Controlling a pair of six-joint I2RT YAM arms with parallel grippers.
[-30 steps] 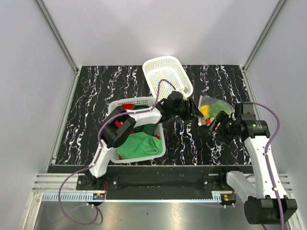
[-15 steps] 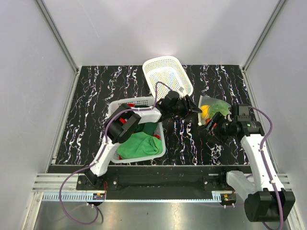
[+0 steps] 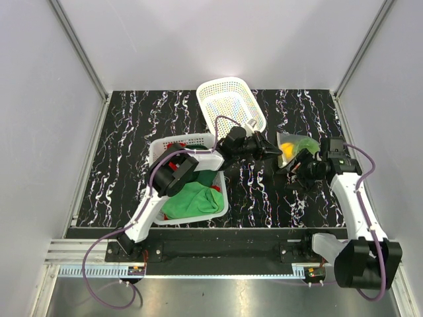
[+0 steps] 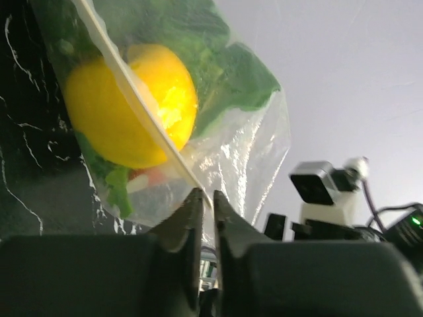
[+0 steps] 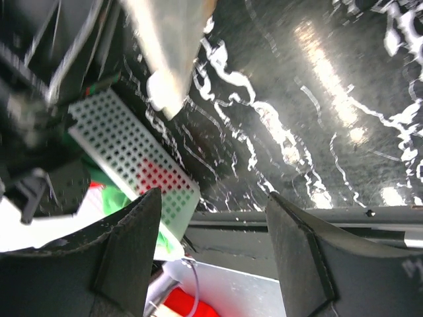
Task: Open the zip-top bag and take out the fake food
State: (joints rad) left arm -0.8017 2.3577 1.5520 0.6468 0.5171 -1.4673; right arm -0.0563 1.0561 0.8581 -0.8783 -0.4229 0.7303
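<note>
The left tool stretches across to the right half of the tabletop. It is clenched on the left edge of the bag, whose white zip strip runs straight into its pinched tips. Inside the clear plastic, a yellow lemon presses against green lettuce. The right tool hangs just near and right of the bag, fingers spread wide and gripping nothing. To the left, the near basket holds a green cloth.
</note>
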